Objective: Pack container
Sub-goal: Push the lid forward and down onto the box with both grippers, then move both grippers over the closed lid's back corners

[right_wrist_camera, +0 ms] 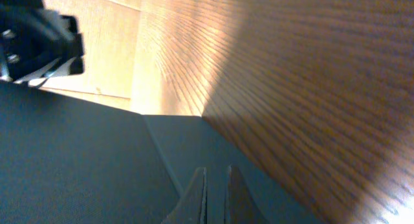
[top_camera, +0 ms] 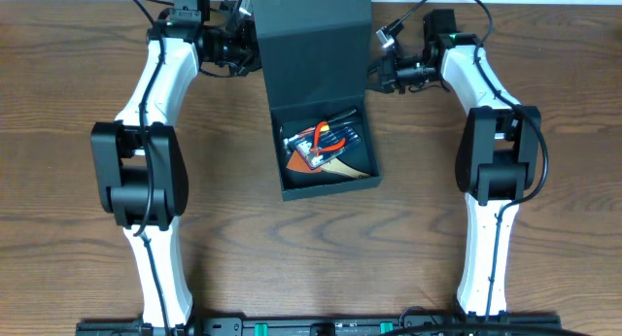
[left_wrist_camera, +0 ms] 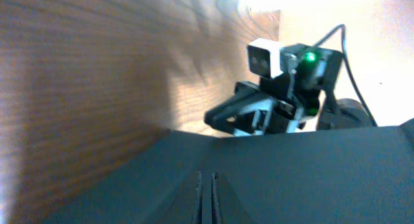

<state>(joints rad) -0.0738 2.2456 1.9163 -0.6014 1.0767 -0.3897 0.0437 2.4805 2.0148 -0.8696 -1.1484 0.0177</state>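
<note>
While lying open at bench (top_camera: 243,239) centre, packed with hand tools (top_camera: 326,145): container (top_camera: 330,187), lid (top_camera: 311,45) raised at rear. At lid's left edge, left claw (left_wrist_camera: 207,179); at right edge, right claw (right_wrist_camera: 215,173). Both pressed nearly together, thin slit showing; pinching lid or not, cannot tell.

The dark teal-grey container (top_camera: 326,147) sits open mid-table, lid raised, tools inside.

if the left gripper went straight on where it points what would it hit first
Probably the open container lid, right in front of the left gripper; if it clears that, the right gripper opposite. Depth is unclear.
</note>
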